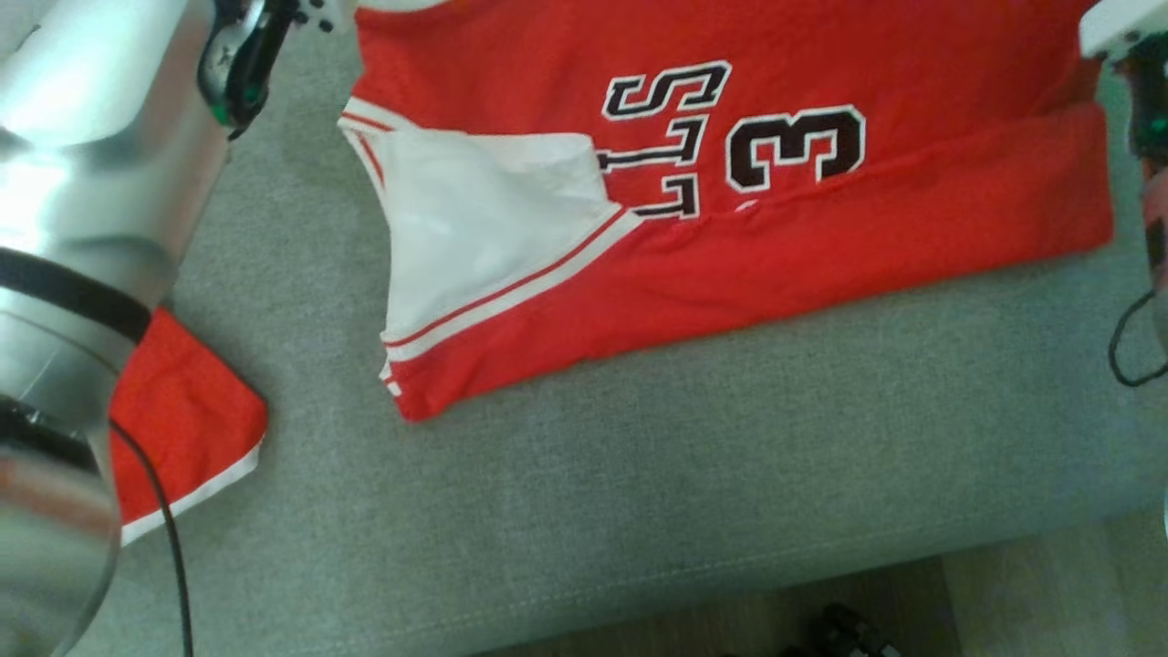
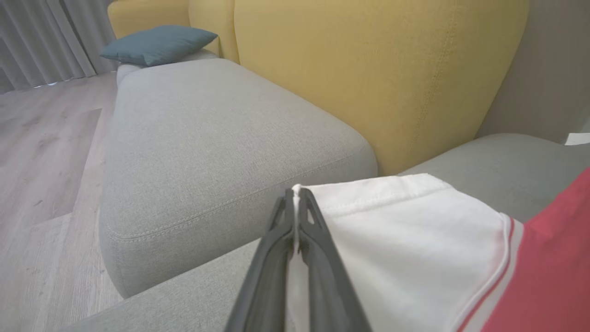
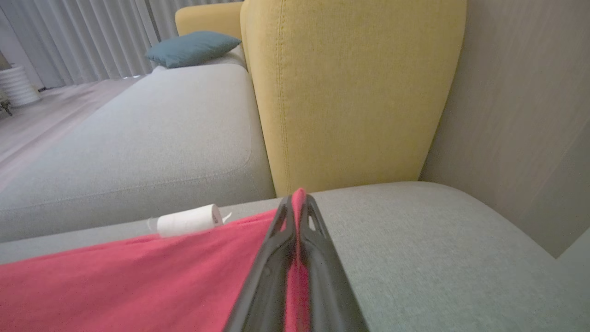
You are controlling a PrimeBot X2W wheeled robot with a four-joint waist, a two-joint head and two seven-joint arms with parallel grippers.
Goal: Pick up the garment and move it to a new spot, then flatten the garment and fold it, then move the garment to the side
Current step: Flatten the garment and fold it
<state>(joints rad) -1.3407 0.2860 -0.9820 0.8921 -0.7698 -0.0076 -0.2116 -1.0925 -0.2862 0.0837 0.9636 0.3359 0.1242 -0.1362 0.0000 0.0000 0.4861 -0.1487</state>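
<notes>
Both grippers are pressed together on cloth: left gripper pinches the white edge of the jersey at its very tips, right gripper pinches a red edge. The jersey lies on the grey sofa seat, spanning between the two. Risks: the tip-only grip may slip if the arms pull apart, an uneven lift would likely undo the fold, and the white roll left of the right gripper's tips could get dragged.

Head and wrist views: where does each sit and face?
Head view: on the head, looking down at the jersey on the sofa seat; left arm shows.
Left wrist view: along left fingers shut on the jersey's white edge, facing the backrest.
Right wrist view: along right fingers shut on its red edge.
Both wrist views share the backrest and cushion.
</notes>
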